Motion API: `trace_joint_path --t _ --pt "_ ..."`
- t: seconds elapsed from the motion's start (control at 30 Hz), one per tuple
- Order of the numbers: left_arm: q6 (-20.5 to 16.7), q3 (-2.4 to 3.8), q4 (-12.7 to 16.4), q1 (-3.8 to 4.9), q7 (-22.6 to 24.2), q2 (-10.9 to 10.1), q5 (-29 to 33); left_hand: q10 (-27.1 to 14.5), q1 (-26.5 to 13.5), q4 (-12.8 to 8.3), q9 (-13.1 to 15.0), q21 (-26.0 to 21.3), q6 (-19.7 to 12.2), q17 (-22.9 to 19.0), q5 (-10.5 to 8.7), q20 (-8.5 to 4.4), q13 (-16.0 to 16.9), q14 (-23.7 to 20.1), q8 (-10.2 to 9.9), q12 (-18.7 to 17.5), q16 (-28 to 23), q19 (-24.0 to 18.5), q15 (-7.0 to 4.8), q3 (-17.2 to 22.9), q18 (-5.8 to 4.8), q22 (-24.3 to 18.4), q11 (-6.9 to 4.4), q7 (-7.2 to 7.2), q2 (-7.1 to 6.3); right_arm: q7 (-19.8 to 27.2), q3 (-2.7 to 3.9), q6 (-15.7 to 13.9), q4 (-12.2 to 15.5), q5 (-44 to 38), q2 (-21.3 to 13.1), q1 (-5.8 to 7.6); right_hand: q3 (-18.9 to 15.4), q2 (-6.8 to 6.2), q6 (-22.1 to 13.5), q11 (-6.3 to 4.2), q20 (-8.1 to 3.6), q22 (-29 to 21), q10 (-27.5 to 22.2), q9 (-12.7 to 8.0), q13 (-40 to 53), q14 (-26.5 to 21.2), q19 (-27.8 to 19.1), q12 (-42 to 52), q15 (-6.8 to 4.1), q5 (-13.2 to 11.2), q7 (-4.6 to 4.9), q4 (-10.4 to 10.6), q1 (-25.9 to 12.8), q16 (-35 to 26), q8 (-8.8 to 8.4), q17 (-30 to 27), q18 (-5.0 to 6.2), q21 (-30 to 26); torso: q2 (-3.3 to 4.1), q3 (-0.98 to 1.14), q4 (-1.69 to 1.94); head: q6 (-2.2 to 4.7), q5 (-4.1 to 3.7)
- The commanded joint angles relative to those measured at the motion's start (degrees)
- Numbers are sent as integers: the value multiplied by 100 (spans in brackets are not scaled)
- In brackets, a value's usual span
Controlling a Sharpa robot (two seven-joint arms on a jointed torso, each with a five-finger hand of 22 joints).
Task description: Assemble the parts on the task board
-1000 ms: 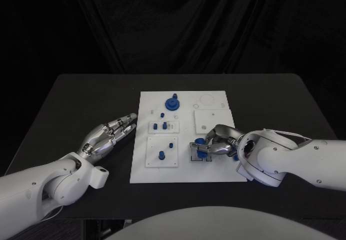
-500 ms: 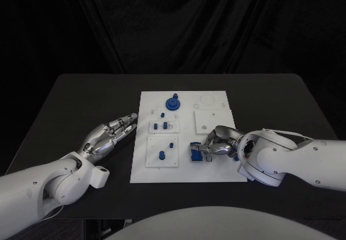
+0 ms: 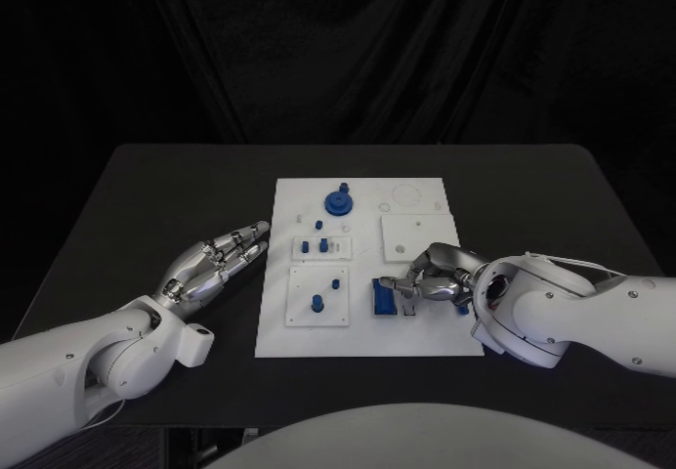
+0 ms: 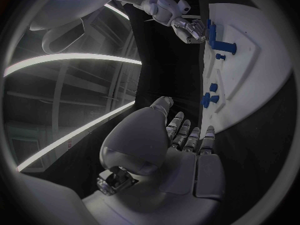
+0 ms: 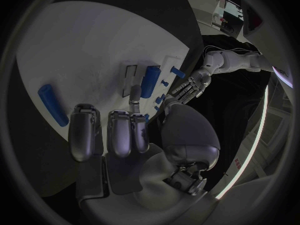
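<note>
The right hand (image 3: 434,278) lay over the near right part of the white task board (image 3: 416,332), its fingertips (image 3: 405,289) at a long blue part (image 3: 382,297) lying in a black-outlined slot; whether the fingers clamped it could not be told; another long blue piece (image 5: 52,105) lay loose on the board beside that hand. The left hand (image 3: 211,262) rested flat on the black table (image 3: 141,195) just beside the board's left edge, fingers straight and slightly apart, holding nothing.

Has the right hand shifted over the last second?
Yes. The right hand drew slightly toward the task board's right edge, uncovering the blue part beside its fingers.
</note>
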Motion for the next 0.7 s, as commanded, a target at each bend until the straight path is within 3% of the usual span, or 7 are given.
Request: trace_joint_path --t 0.03,0.23,0.3,0.37,0.43,0.57,0.7 --pt "69 4 11 -7 828 -3 17 -4 58 -3 -9 39 -32 7 -6 32 3 7 -10 -2 27 6 29 43 5 6 49 16 7 319 16 -465 137 -49 -168 25 -50 21 48 -17 12 1231 597 11 1507 473 299 16 7 266 -14 2 162 43 40 876 29 41 -4 0 -2 -1 7" --pt "36 4 13 -7 820 -8 17 -4 58 -3 -9 39 -32 7 -6 32 3 7 -10 -2 27 6 29 43 5 6 49 16 7 140 24 -306 331 -93 -628 315 -78 3 21 -27 -1 1242 597 6 1507 475 312 16 -4 1087 -24 -8 522 57 18 891 21 75 -4 0 -3 -1 -11" --pt "28 4 7 -7 817 1 17 -3 58 -3 -9 39 -31 8 -5 32 3 8 -10 -1 27 6 29 44 5 6 49 16 7 60 19 -218 353 -154 -762 371 -80 0 18 -27 -1 1244 597 3 1507 475 315 16 -3 1164 -23 -8 570 57 13 892 19 83 -4 1 -5 -1 5" --pt "24 4 1 -7 820 13 17 -1 60 -4 -8 39 -20 9 -3 36 5 11 -8 10 32 7 33 50 5 7 52 17 6 -20 11 -129 347 -218 -859 403 -58 -44 16 -30 -4 1252 597 -2 1507 478 323 16 -7 1454 -28 -29 758 68 5 908 13 106 -3 2 -2 -1 0" --pt "21 4 -2 -7 829 23 17 -1 60 -4 -8 39 -20 9 -3 36 5 11 -8 10 32 7 33 50 5 7 52 17 6 -122 -1 -17 325 -300 -947 424 6 -100 0 -40 -11 1262 597 -12 1507 484 335 16 -17 1904 -37 -69 1011 86 -14 934 6 137 -5 2 2 -1 -14" --pt "14 4 9 -7 844 28 17 -1 60 -4 -8 39 -20 9 -3 36 5 11 -8 10 32 7 33 50 5 7 52 17 6 -365 -14 216 276 -598 -1074 434 33 -139 -2 -41 -13 1264 597 -23 1507 483 338 16 -16 2073 -38 -48 1127 84 -28 928 4 145 -17 -22 27 -1 -59" --pt "15 4 17 -7 849 16 17 3 65 -6 -6 42 -11 12 4 45 6 16 -5 19 39 11 39 62 5 12 52 17 1 -567 -20 397 245 -1110 -1155 385 33 -158 -10 -41 -13 1265 597 -27 1507 481 340 16 -16 2084 -36 -47 1152 79 -35 918 3 150 -13 -18 -1 -1 -54"
